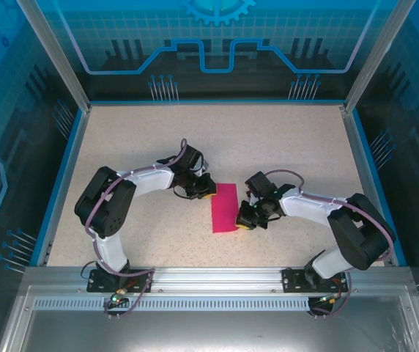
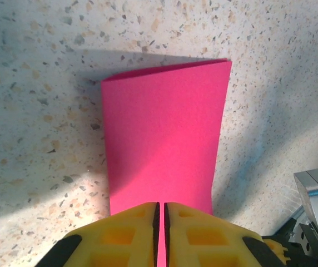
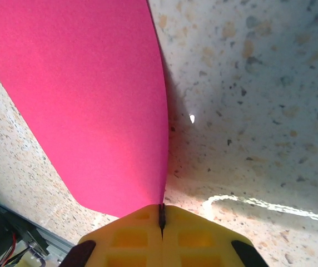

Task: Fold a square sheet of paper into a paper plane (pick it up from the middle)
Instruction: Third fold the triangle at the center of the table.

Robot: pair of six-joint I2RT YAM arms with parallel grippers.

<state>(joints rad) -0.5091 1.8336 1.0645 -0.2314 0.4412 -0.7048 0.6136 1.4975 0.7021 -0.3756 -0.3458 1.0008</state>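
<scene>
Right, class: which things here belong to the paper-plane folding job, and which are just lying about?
Belong to the job:
pink sheet of paper, folded over
left pincer, slightly open at one edge of it
right pincer, shut on the opposite edge

Just there:
speckled table
aluminium frame rail
blue printed walls

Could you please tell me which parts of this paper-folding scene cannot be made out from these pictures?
1. Top external: where each pincer meets the folded pink paper is hidden under the left pincer and right pincer bodies.
2. Left wrist: the paper's near edge is covered by the yellow fingers.
3. Right wrist: the paper runs off the top and left frame edges.
</scene>
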